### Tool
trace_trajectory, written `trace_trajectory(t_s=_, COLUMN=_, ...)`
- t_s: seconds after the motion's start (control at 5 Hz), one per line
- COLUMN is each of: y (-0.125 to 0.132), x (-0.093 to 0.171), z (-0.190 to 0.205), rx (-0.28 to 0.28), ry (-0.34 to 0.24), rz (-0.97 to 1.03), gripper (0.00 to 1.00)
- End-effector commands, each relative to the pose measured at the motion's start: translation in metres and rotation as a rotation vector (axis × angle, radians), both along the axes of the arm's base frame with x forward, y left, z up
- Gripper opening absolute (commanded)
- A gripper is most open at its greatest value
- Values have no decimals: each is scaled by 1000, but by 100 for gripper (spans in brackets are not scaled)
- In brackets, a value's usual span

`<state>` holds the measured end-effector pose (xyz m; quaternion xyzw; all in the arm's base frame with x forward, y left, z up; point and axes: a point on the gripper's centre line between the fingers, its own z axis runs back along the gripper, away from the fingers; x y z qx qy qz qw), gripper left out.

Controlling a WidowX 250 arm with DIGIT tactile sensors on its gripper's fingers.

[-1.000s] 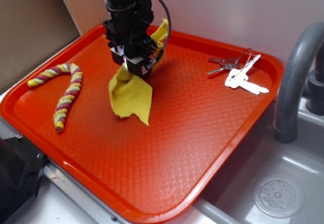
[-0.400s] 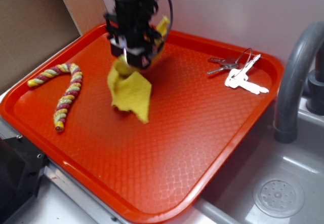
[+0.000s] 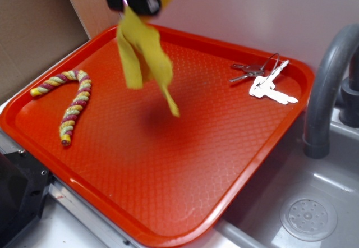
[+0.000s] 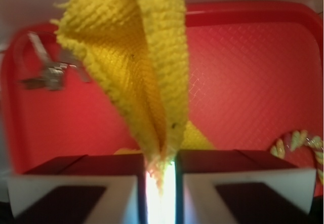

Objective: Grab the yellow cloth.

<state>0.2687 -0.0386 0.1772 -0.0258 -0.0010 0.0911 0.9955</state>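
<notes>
Overhead, the jaws clamp the yellow cloth (image 3: 145,51), dangling above the red tray (image 3: 224,147).

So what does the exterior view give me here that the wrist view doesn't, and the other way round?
Only the exterior view shows the faucet, the sink drain, and the yellow cloth hanging clear above the tray. Only the wrist view shows the gripper closed on the cloth's edge, its fingers nearly meeting around the pinched fabric. Both show the cloth, the tray, the keys and the twisted rope, though the wrist view catches only part of the rope.
</notes>
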Motion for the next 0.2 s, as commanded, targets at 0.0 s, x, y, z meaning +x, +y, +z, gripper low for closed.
trace_trajectory(t_s=0.0, y=0, x=-11, z=96, rx=-2, ry=-110, rz=-1, gripper=0)
